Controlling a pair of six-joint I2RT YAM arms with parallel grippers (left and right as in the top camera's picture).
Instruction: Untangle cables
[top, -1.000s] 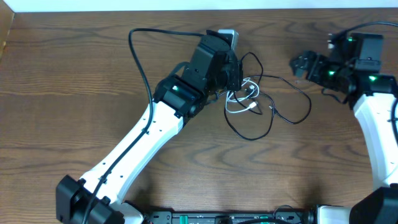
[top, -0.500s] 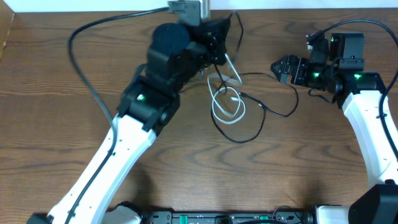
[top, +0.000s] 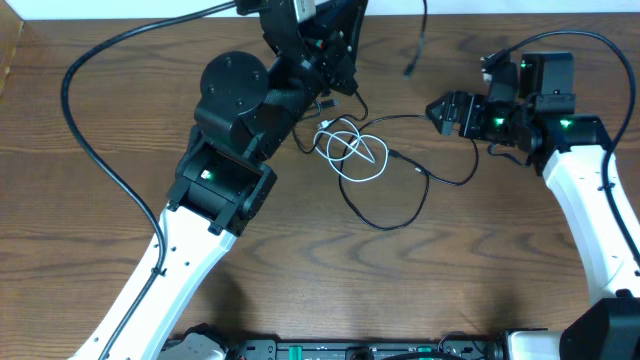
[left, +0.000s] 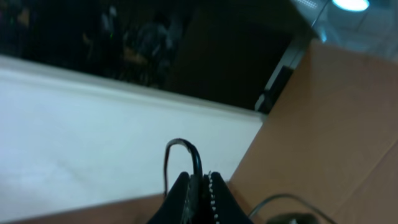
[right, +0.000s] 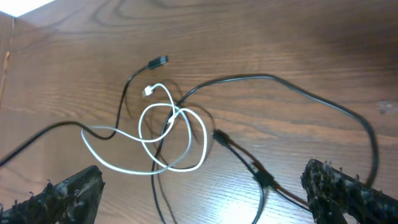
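Wood table (top: 500, 280), white cable (top: 360, 180) coiled flat, black cable (right: 249, 77) running up into pinching left gripper (left: 200, 180), right gripper (right: 202, 186) wide

bright even overhead view, glare patch on table (right: 311, 50), left wrist view dim and blurry

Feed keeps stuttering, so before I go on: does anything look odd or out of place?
Nothing damaged. The left gripper is shut on the black cable, held high, and a dark cable end near the far edge is blurred, seemingly dangling. The white cable lies looped with black cable threaded through it, not yet untangled.
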